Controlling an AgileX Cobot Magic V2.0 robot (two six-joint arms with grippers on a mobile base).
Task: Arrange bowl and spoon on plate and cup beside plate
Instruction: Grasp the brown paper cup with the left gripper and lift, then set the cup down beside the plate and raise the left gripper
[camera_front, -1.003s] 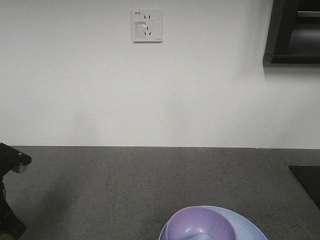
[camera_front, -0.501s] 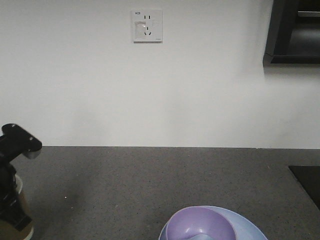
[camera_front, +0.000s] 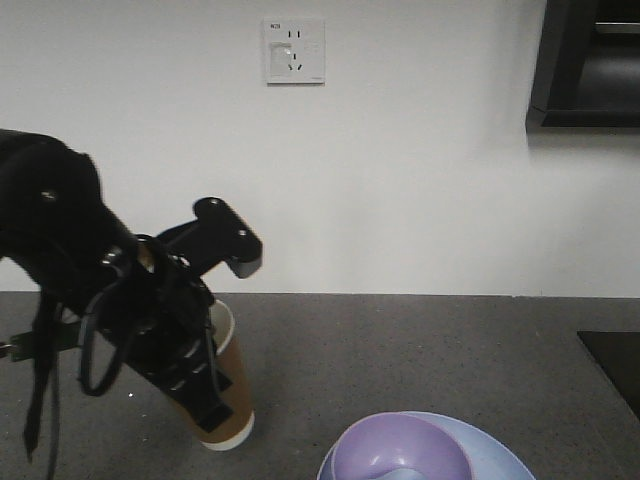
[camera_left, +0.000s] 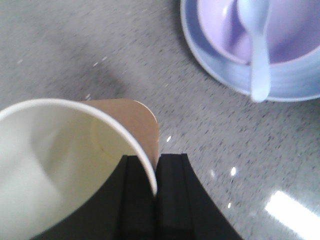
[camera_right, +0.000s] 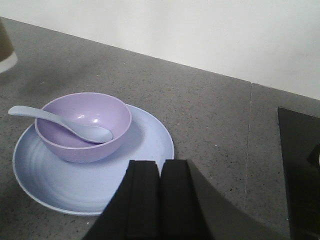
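Brown paper, white inside: the cup (camera_front: 225, 395) leans in the front view, its long axis running from a base at about 5 o'clock up to a rim at about 11 o'clock, mouth turned toward the black arm. Its base hangs in the air, well above the speckled grey table (camera_front: 400, 350). The left hand (camera_left: 154, 192) is clamped on the cup's wall, one finger inside the rim and one outside, so in the left wrist view the cup fills the 9 o'clock side just above the fingers. Toward 1 o'clock from the cup in that view, apart from it, lies the pale blue plate (camera_left: 280, 87), carrying the lavender bowl (camera_left: 295, 30). Pale spoon (camera_right: 65, 122) rests in the bowl, scoop on its floor, handle crossing the rim toward 9 o'clock in the right wrist view. The right hand (camera_right: 160, 200) hovers near the plate's 5 o'clock edge, fingers pressed together, holding nothing.
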